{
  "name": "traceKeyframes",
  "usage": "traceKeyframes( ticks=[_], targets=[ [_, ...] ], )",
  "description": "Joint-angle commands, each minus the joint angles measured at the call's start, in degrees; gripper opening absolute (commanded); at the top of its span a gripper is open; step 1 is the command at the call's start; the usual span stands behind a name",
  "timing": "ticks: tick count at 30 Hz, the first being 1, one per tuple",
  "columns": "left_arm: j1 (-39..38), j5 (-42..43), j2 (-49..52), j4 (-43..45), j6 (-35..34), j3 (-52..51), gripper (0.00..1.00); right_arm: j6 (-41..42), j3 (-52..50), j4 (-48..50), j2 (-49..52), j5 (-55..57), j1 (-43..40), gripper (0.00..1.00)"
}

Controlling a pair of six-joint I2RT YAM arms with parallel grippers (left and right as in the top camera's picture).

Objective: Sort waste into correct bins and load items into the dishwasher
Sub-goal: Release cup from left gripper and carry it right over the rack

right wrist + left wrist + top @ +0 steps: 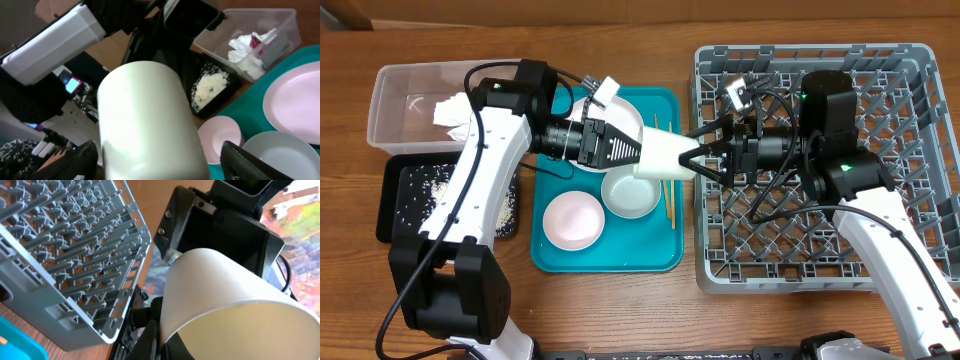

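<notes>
My left gripper (pixel 642 152) is shut on the rim of a small white cup (pixel 665 156), holding it sideways in the air between the teal tray and the grey dish rack (pixel 900 90). In the left wrist view one finger (pixel 167 340) sits inside the cup (pixel 225 295). My right gripper (pixel 698 160) is open, its fingers on either side of the cup's far end. In the right wrist view the cup (pixel 145 115) fills the gap between the fingers (pixel 160 162), with space on the right side.
The teal tray (pixel 610 255) carries a plate (pixel 625 115), two bowls (pixel 572 220) (pixel 631 193) and chopsticks (pixel 670 195). The clear tub (pixel 405 100) holds napkins (pixel 450 110) and a red wrapper (pixel 257 42). The black tray (pixel 395 200) holds rice (pixel 440 190).
</notes>
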Motion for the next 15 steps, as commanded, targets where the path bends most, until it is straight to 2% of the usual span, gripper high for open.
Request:
traceKeyframes(
  ticks=[1,11,15],
  targets=[
    [-0.02,4.02,-0.35,1.44,1.49,1.18,0.04,-0.17,0.76,0.87,0.15,-3.78,0.46,0.76],
    [-0.04,4.52,-0.35,2.05,1.53,1.18,0.04,2.01,0.76,6.71,0.17,-1.99,4.17,0.59],
    [-0.04,4.52,-0.35,2.29,1.51,1.18,0.04,2.03,0.76,6.97,0.2,-0.39,5.14,0.76]
  ],
)
